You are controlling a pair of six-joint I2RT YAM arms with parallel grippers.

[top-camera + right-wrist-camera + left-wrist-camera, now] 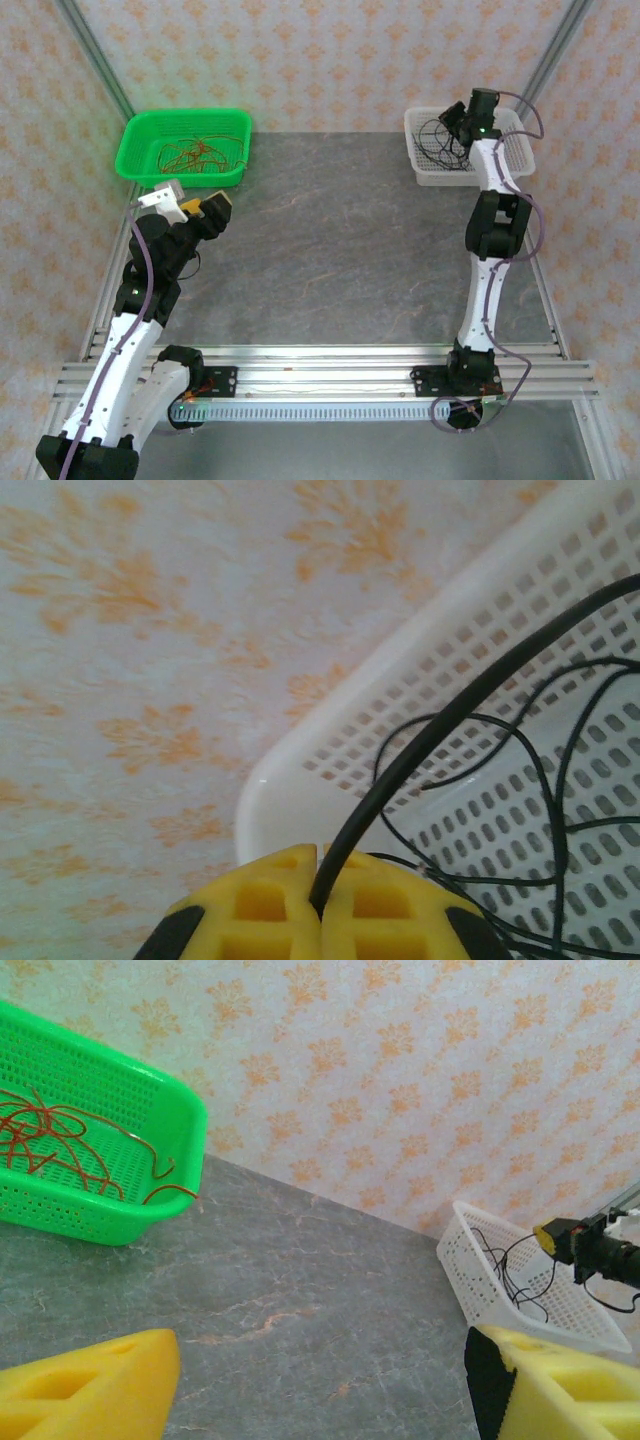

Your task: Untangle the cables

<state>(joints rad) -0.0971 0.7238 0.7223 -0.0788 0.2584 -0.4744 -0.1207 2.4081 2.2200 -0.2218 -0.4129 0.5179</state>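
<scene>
Thin red cables (pixel 195 155) lie looped in a green basket (pixel 190 114) at the back left; in the left wrist view the red cables (pixel 50 1140) trail over that basket's wall (pixel 90 1210). Thin black cables (pixel 435 145) lie in a white basket (pixel 412 150) at the back right. My right gripper (pixel 320 900) is shut on one black cable (pixel 450 715), which rises from between its yellow fingers above the white basket (pixel 330 770). My left gripper (pixel 320 1400) hangs open over bare table, just in front of the green basket, with nothing between its fingers.
The grey table top (pixel 330 260) stretches between the two baskets. Patterned walls close off the back and both sides. An aluminium rail (pixel 320 365) with the arm bases runs along the near edge.
</scene>
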